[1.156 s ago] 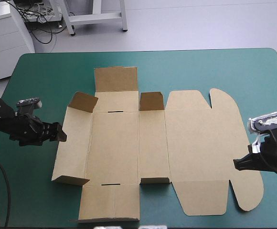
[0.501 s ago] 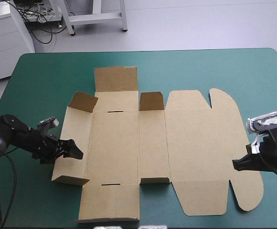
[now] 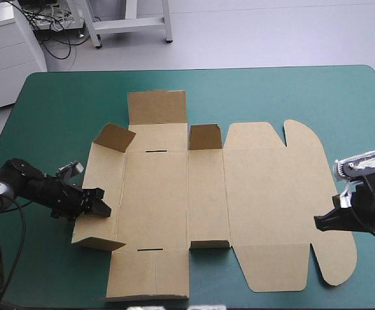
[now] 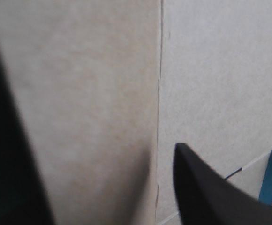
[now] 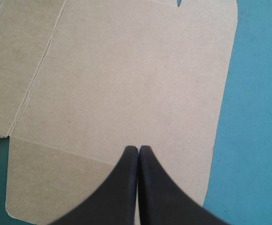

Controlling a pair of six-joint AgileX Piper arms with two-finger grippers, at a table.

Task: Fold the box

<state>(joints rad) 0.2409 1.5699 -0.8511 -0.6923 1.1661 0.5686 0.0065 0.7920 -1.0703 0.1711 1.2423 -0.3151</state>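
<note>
Right now we see the box (image 3: 265,194), a cut sheet of brown board, lying spread across the middle of the teal-green cover (image 3: 52,110). Most of it is flat. Several small flaps (image 3: 205,137) around its left half stand up from the sheet, while the wide right half with its rounded corners lies level.

The left gripper (image 3: 100,210) sits low at the sheet's left edge, reaching in over the outermost left panel. In its wrist view its black fingers (image 4: 206,192) stand apart, released, and brown board with a fold line fills the space between and ahead of them. We cannot tell whether they touch the board.

The right gripper (image 3: 318,222) is at the sheet's right edge, toward the near corner. Its fingers meet in one pointed arch, clenched on nothing, with the tip over the board just inside the edge and bare cover beside it.
</note>
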